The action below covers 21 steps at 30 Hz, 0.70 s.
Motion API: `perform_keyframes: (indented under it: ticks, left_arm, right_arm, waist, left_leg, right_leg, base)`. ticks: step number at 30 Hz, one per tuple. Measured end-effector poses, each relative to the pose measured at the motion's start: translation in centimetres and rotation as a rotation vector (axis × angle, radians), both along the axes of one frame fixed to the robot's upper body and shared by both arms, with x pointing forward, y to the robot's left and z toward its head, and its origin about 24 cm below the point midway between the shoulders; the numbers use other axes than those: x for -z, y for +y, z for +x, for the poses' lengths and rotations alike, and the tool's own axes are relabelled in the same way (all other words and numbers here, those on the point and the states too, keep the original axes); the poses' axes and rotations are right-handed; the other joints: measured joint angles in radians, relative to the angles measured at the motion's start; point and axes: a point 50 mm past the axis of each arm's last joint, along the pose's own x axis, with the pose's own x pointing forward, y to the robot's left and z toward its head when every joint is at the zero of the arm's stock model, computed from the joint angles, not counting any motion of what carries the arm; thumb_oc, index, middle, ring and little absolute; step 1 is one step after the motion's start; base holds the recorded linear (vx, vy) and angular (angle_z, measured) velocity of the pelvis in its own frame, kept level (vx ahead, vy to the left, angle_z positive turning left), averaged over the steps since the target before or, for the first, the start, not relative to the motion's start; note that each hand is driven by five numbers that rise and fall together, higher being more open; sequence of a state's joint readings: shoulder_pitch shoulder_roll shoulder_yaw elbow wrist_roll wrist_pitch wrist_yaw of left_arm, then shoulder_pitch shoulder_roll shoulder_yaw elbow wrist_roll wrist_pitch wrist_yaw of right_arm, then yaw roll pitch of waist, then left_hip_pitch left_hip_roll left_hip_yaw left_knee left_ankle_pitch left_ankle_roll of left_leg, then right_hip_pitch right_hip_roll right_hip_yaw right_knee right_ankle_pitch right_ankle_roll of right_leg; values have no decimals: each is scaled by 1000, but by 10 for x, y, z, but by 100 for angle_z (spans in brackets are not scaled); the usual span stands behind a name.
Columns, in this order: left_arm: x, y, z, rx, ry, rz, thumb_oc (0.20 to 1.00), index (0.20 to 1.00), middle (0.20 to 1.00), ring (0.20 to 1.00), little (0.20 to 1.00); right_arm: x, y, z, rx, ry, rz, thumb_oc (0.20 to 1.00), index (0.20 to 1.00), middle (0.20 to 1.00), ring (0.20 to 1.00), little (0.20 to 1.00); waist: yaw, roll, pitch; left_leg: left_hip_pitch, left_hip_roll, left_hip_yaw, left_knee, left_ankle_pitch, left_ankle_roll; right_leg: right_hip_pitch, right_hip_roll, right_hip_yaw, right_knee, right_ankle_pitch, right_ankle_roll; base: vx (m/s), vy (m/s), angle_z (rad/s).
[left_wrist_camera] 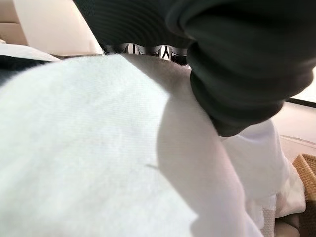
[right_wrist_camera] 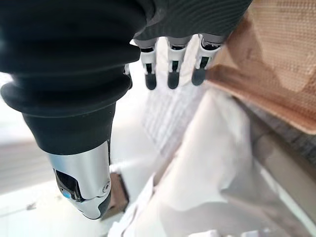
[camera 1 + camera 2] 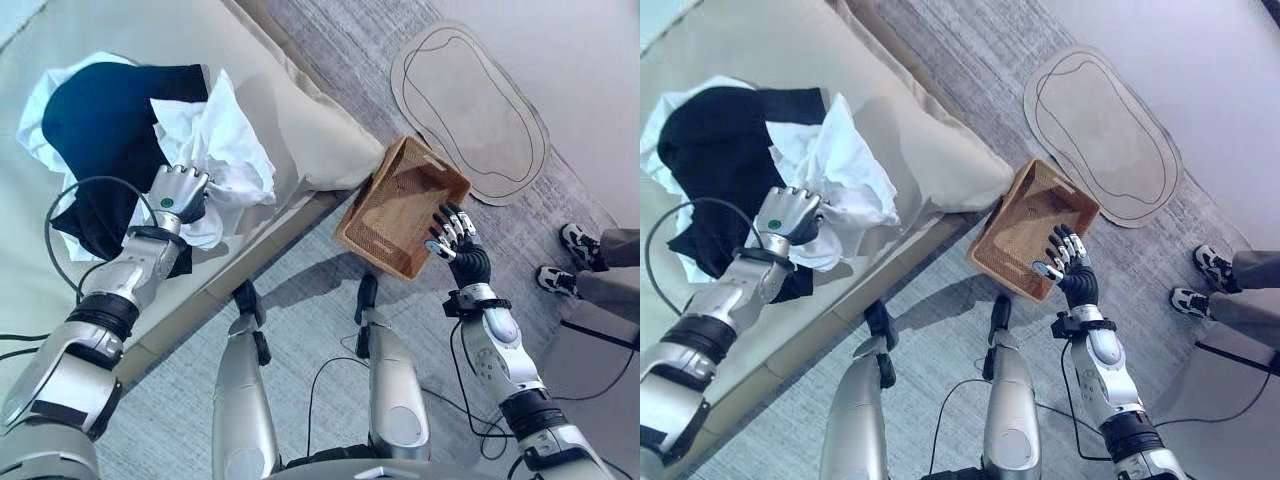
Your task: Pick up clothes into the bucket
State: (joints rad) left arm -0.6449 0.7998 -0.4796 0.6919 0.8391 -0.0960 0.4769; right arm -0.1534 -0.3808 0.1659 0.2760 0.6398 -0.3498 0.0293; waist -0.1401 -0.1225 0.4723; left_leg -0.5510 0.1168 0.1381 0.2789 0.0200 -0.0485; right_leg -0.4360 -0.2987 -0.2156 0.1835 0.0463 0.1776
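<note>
A white garment (image 3: 225,140) and a dark navy one (image 3: 100,120) lie in a heap on the beige sofa (image 3: 300,130). My left hand (image 3: 178,192) rests on the heap's near edge, fingers curled into the white cloth (image 1: 98,148). A woven brown basket (image 3: 372,190) stands on the grey carpet by the sofa's corner, with nothing in it. My right hand (image 3: 1070,260) hovers at the basket's near rim, open, its fingers (image 2: 170,69) straight and holding nothing.
An oval grey rug (image 3: 470,110) lies on the floor beyond the basket. A person's shoes (image 3: 580,245) stand at the right edge. The sofa's cushion edge runs between the clothes and the basket.
</note>
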Motion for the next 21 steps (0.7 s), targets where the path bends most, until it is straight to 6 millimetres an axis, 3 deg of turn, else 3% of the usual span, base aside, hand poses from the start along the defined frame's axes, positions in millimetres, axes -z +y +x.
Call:
perform_keyframes:
  ticks: [7,11,15,17,21]
  left_arm:
    - [17,4,-14,7,36,-45,200,200,200,200,200]
    - [18,-3,-40,37,-72,-306,200,200,200,200,200]
    - [28,-7,-58,60,-71,-414,200,200,200,200,200]
    - [17,-13,-64,106,-114,-448,200,200,200,200,200]
    - [-9,-37,-70,278,-181,-569,200,200,200,200,200]
  right_arm:
    - [10,-2,-6,9,36,-11,1000,1000,1000,1000,1000]
    - [22,-4,-16,21,86,-72,1000,1000,1000,1000,1000]
    - [30,-4,-22,21,116,-242,1000,1000,1000,1000,1000]
    - [27,-6,-20,10,106,-359,1000,1000,1000,1000,1000]
    - [30,1,-20,-11,122,-333,1000,1000,1000,1000,1000]
  waist:
    - [44,15,-41]
    - [59,31,-106]
    - [87,47,-173]
    - [101,46,-182]
    - [106,53,-217]
  left_leg:
    - [143,-4,0,-64,8,-2]
    - [228,-9,-5,-125,16,-12]
    - [269,-11,-7,-159,21,-18]
    - [301,-13,-10,-177,27,-28]
    - [361,-18,-32,-231,46,-39]
  right_leg:
    - [150,8,-21,-74,5,-1]
    - [244,15,-47,-128,5,0]
    - [293,20,-66,-167,6,3]
    - [332,22,-74,-190,10,9]
    - [400,28,-106,-219,10,10]
  base:
    - [87,-33,1]
    - [86,-53,10]
    - [61,-53,5]
    - [43,-47,12]
    - [51,-37,16]
